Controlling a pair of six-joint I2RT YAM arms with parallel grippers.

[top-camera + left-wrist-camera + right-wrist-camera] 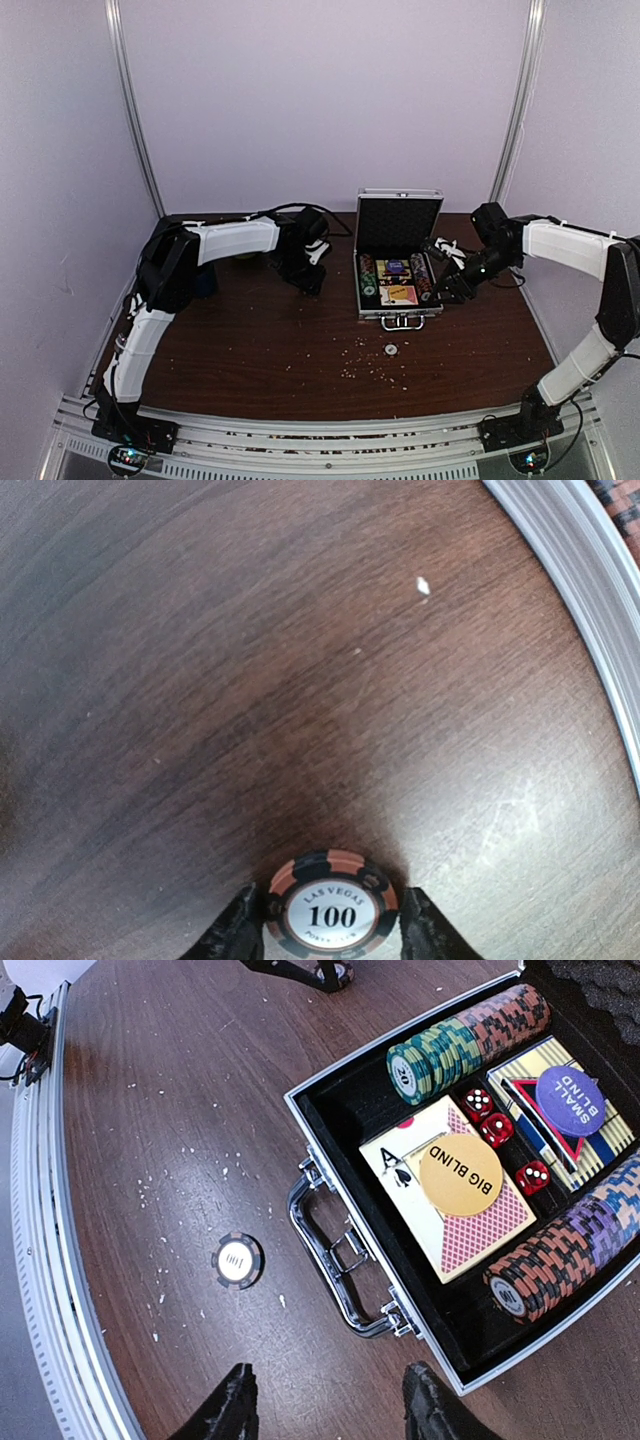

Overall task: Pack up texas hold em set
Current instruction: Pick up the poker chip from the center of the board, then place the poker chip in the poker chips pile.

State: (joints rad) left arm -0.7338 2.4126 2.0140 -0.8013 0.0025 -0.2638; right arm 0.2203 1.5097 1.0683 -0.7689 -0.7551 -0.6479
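In the briefcase [335,1125] lie chips [465,1040], cards [470,1225], seemingly three dice [497,1128].

Bare table [250,340] rings the loose chip [390,350]; the briefcase [400,222] stands beyond

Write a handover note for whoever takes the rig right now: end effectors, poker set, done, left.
Left end effector: closed on a 100 chip by its rim, left of the case; lifted or not, can't tell.
Right end effector: open, empty, above the table by the case's front.
Case: open, lid up.
Done: chip rows, card decks, red dice, blind buttons are inside.
Left: stow the held chip and the loose chip lying in front of the case, then shut the lid.
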